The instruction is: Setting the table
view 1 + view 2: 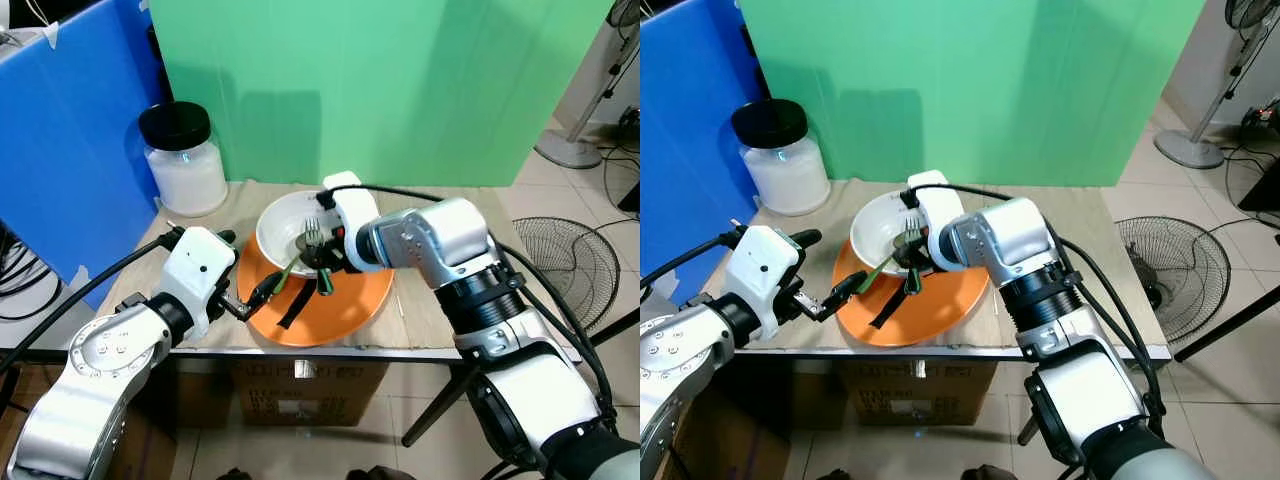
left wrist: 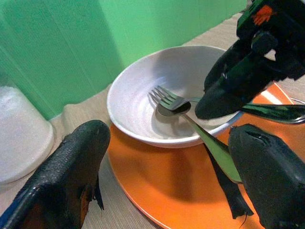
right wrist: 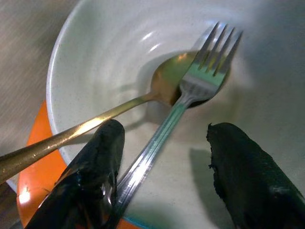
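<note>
Right wrist view showed my right claw [image 3: 162, 176] spread wide, straddling the fork [image 3: 190, 93] in the white bowl [image 3: 109, 43]; left claw [image 2: 167, 176] gaped beside the orange plate [image 2: 157, 186].

A cloth-covered table [image 1: 440, 300] carries an orange plate [image 1: 350, 305] and a black-lidded jar [image 1: 185, 160], perhaps of sugar.

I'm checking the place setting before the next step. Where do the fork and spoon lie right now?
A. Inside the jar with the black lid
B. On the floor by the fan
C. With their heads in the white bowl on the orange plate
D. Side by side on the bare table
C: the fork and spoon cross with their heads inside the white bowl, which sits on the orange plate.
</note>
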